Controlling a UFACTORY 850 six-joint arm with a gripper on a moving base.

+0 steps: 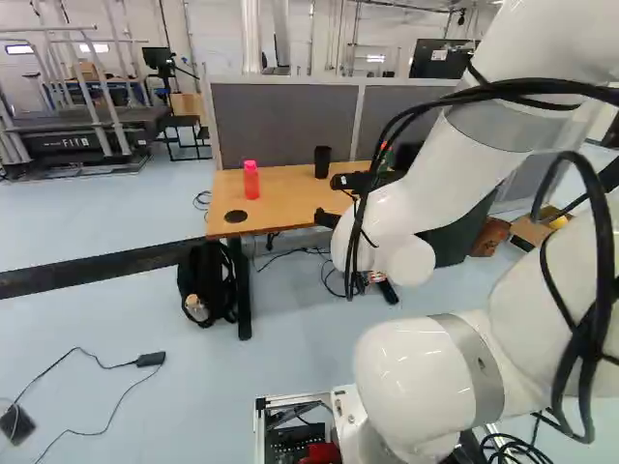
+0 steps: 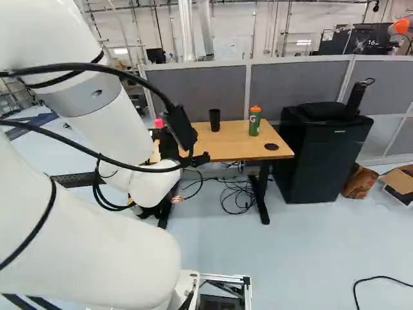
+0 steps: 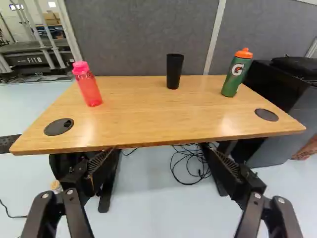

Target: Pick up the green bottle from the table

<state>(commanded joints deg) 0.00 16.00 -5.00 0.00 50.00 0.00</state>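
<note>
The jaws stand wide with nothing between them, short of the bench, likely to straddle the green bottle. It stands upright toward the far edge, well apart from the cup, so 2 fingers should fit around it.

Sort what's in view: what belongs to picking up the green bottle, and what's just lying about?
For the job:
green bottle
table under it
jaws, open

Just lying about:
pink bottle
black cup
backpack
adapter
cardboard box
</note>
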